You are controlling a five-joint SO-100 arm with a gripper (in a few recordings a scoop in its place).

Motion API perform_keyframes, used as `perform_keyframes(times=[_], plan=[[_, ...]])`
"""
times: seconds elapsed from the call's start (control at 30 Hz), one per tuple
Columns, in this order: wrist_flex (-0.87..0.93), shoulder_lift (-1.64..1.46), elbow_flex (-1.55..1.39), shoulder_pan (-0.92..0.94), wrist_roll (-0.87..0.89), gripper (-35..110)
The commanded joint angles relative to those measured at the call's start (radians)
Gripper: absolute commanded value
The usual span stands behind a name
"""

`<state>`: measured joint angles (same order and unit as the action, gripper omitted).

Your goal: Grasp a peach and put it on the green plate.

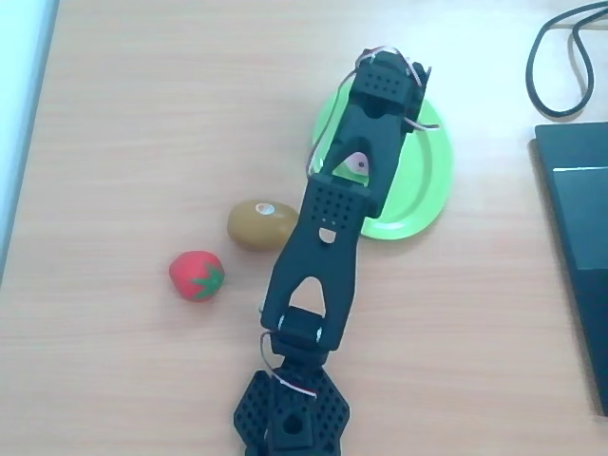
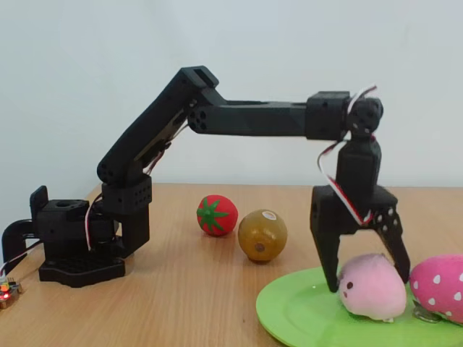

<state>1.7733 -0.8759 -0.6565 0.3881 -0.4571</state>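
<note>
Peach (image 2: 372, 285) resting on the green plate (image 2: 304, 311), gripper (image 2: 367, 271) spread wide around it, pink strawberry (image 2: 438, 284) just beyond, kiwi (image 2: 262, 235) left.

The arm (image 2: 239, 119) is matte black plastic throughout, built of blocky printed links whose flat faces carry grids of small round holes, and it rises from a low, wide black base (image 2: 76, 264) with a C-shaped clamp piece at its outer end. Thin red-and-white wires (image 2: 340, 191) loop loosely along the joints, most plainly at the wrist and beside the base. The gripper (image 2: 369, 271) has two black tapering fingers, one of them pierced with small holes near its root
</note>
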Motion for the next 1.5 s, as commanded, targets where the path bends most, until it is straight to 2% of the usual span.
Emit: perform_keyframes(times=[0.0, 0.67, 0.8, 1.1, 1.2, 1.47], plan=[[0.015, -0.097, -0.017, -0.006, 0.000, 41], [0.023, -0.410, -0.186, -0.101, 0.049, 39], [0.018, -0.497, -0.216, -0.158, 0.063, 30], [0.014, -0.663, -0.261, -0.291, 0.164, 27], [0.014, -0.716, -0.287, -0.327, 0.204, 18], [-0.018, -0.838, -0.417, -0.374, 0.209, 8]])
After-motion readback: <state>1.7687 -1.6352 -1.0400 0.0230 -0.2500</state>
